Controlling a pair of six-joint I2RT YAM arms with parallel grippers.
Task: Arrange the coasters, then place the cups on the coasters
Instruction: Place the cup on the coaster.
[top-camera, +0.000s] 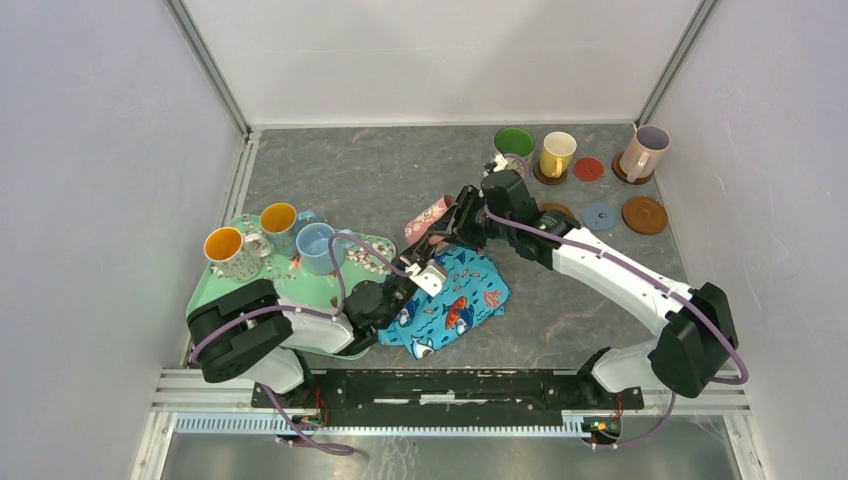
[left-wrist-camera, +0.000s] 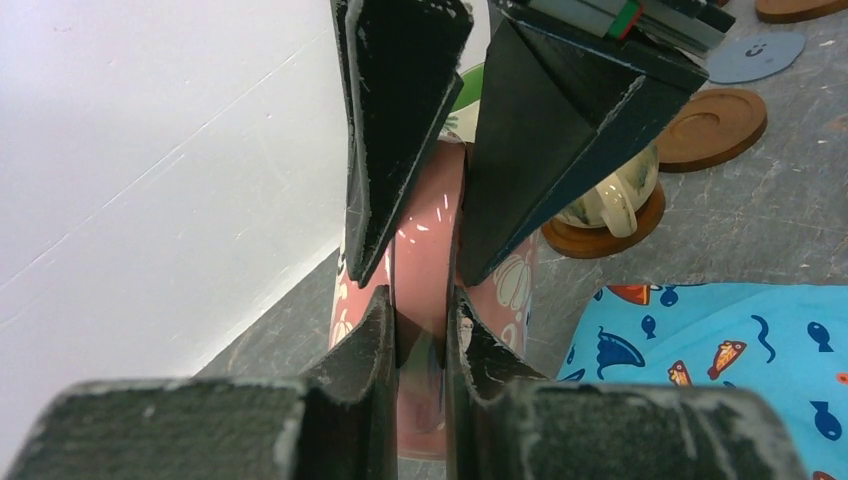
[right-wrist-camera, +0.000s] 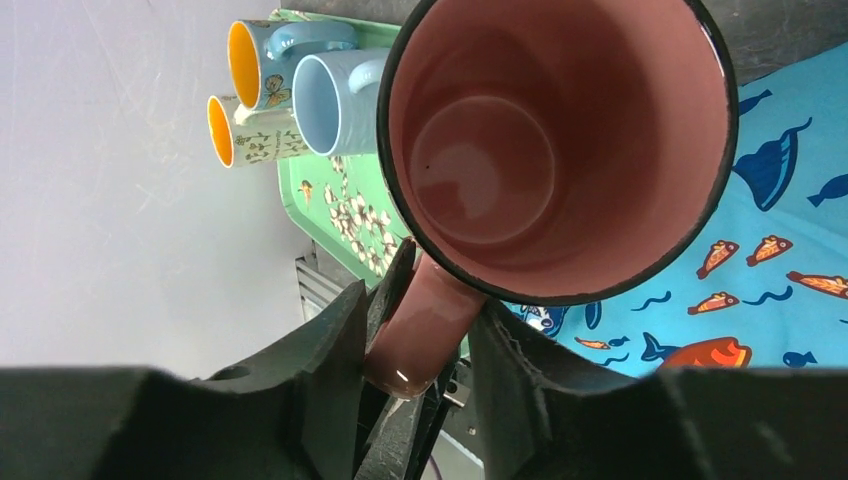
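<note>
Top external, pink cup (top-camera: 422, 218) at cloth (top-camera: 462, 300) edge

Left arm (top-camera: 312, 322) and right arm (top-camera: 612, 268): white link shells, black joints, purple cables (top-camera: 640, 280). Gripper fingers (right-wrist-camera: 330, 350) black, edges scuffed white.

Three cups (top-camera: 278, 222) stand on the tray (top-camera: 300, 283) at the left. The cloth (top-camera: 470, 300) lies just right of it, with one more cup (top-camera: 428, 218) by its far edge. Far right, three more cups (top-camera: 556, 152) sit on coasters (top-camera: 547, 181), bare coasters (top-camera: 644, 214) beside them.
</note>
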